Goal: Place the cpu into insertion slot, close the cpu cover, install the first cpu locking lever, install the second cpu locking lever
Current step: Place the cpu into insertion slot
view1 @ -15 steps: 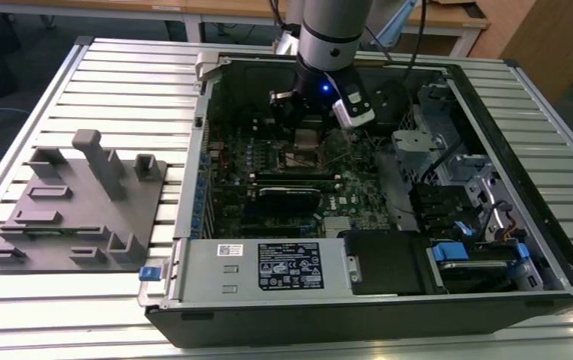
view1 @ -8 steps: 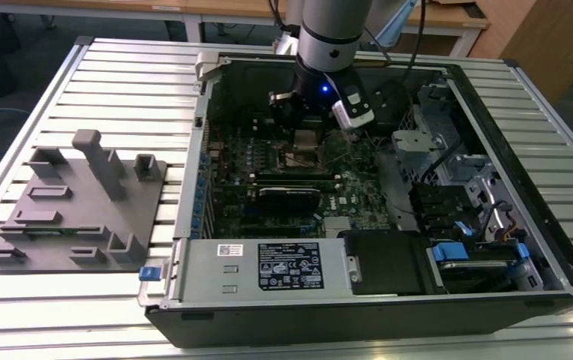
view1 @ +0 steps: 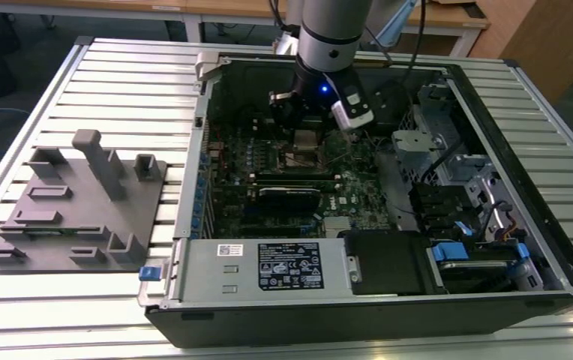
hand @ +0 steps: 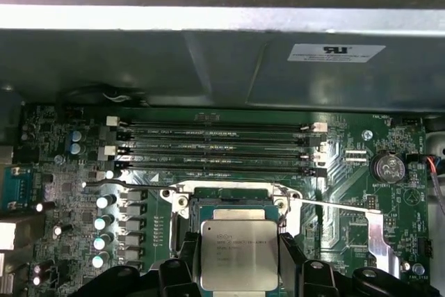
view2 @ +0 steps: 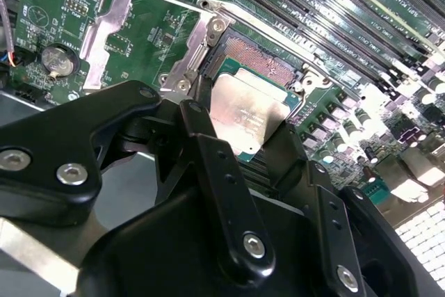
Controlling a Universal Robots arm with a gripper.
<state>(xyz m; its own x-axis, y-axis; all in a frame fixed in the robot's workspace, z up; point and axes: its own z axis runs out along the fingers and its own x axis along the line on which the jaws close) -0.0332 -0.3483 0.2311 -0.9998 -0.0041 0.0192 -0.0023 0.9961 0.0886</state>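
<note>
One open computer case [view1: 387, 319] is lying on a slatted metal table [view1: 116, 75], with one grey plastic rack [view1: 67, 217] beside it and wooden desks [view1: 217, 7] behind. One robot arm [view1: 331, 30] is reaching into the case. Its gripper [view2: 243, 133] is clamping one chip [view2: 247, 109], flat, square and dull silver, over the one socket [view2: 254, 57], partly hiding its dark centre.

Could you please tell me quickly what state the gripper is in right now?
The gripper is part open, holding the cpu at the insertion slot.

Grey fixture block [view1: 71, 217] on slatted table [view1: 56, 315], beside open computer case [view1: 367, 324].
</note>
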